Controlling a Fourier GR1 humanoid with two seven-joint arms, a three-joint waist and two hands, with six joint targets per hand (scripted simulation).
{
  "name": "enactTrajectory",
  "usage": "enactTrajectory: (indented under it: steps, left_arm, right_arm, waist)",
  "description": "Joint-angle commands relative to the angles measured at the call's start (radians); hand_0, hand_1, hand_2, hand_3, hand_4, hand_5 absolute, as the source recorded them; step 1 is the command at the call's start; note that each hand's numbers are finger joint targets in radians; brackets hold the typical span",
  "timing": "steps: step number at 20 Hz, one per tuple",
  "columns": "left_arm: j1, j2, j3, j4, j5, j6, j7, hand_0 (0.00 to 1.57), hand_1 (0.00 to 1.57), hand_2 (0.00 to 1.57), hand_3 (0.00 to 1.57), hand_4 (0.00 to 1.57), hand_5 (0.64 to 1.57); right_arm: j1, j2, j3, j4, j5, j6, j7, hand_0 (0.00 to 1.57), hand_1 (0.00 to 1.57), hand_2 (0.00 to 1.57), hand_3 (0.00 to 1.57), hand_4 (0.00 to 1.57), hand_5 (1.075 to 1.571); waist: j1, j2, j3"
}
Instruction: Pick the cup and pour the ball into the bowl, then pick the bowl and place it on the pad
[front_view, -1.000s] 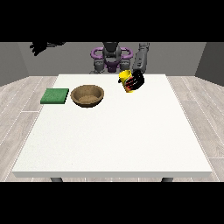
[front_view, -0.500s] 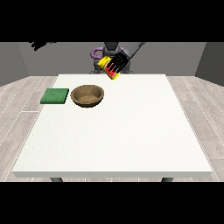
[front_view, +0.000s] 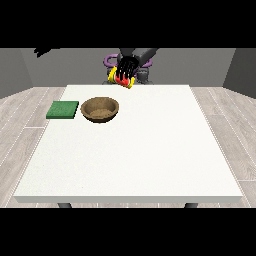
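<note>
White counter (front_view: 150, 160), seen from across it, with the robot small at the far edge. Brown bowl (front_view: 100, 109) upright on the counter's far left part, hollow facing up, nothing visible inside. Green pad (front_view: 63, 109) flat on the counter just beside the bowl, toward the view's left, near the counter's left edge, apart from the bowl by a narrow strip of white. Yellow cup (front_view: 121, 79) held in the air above the counter's far edge, behind and to the right of the bowl, tilted off upright, with a red patch showing at its middle; whether that patch is the ball cannot be told. Hand at the view's right (front_view: 127, 67) lowered over the cup from above, dark fingers (front_view: 125, 73) curled down around it and covering much of its upper side. Hand at the view's left (front_view: 44, 50) raised high and far out to the side, well apart from the counter and from everything on it; finger state there cannot be told.
</note>
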Motion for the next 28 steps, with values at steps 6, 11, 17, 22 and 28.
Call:
enactTrajectory:
  steps: [6, 11, 17, 22, 28]
  left_arm:
    - [-0.039, -0.005, -0.124, -0.014, -0.221, -0.134, 0.165, 0.0, 0.0, 1.57, 1.35, 0.8, 1.547]
    - [-0.144, 0.036, -0.071, 0.017, -0.286, -0.22, 0.162, 0.77, 0.77, 1.57, 1.48, 0.43, 1.519]
    - [-0.111, -0.005, -0.138, -0.034, -0.37, -0.303, 0.189, 0.0, 0.0, 0.72, 1.5, 0.55, 1.55]
    - [-0.08, 0.03, -0.101, -0.045, -0.391, -0.345, 0.086, 0.0, 0.0, 1.23, 1.57, 0.92, 1.57]
    - [-0.158, 0.024, -0.325, 0.042, -0.609, -0.534, 0.084, 1.52, 1.52, 1.57, 1.57, 1.22, 1.533]
  right_arm:
    - [0.021, -0.039, -0.059, 0.064, -0.024, 0.026, -0.049, 0.0, 0.0, 0.0, 0.24, 0.44, 1.57]
    - [0.015, -0.001, -0.018, 0.031, -0.015, 0.012, -0.032, 0.0, 0.0, 0.0, 0.44, 0.43, 1.571]
    - [0.012, 0.035, 0.007, 0.033, 0.006, 0.008, -0.085, 0.0, 0.0, 0.0, 0.4, 0.45, 1.57]
    - [0.043, 0.042, -0.006, 0.002, -0.025, 0.007, -0.066, 0.0, 0.0, 0.0, 0.3, 0.47, 1.57]
    - [0.035, 0.013, -0.028, 0.071, -0.037, 0.043, -0.079, 0.0, 0.0, 0.0, 0.27, 0.47, 1.57]
  waist:
    - [0.062, -0.002, -0.0011]
    - [0.039, 0.03, -0.0016]
    - [0.018, 0.06, -0.0015]
    - [0.013, 0.043, -0.0017]
    - [0.028, 0.024, -0.0001]
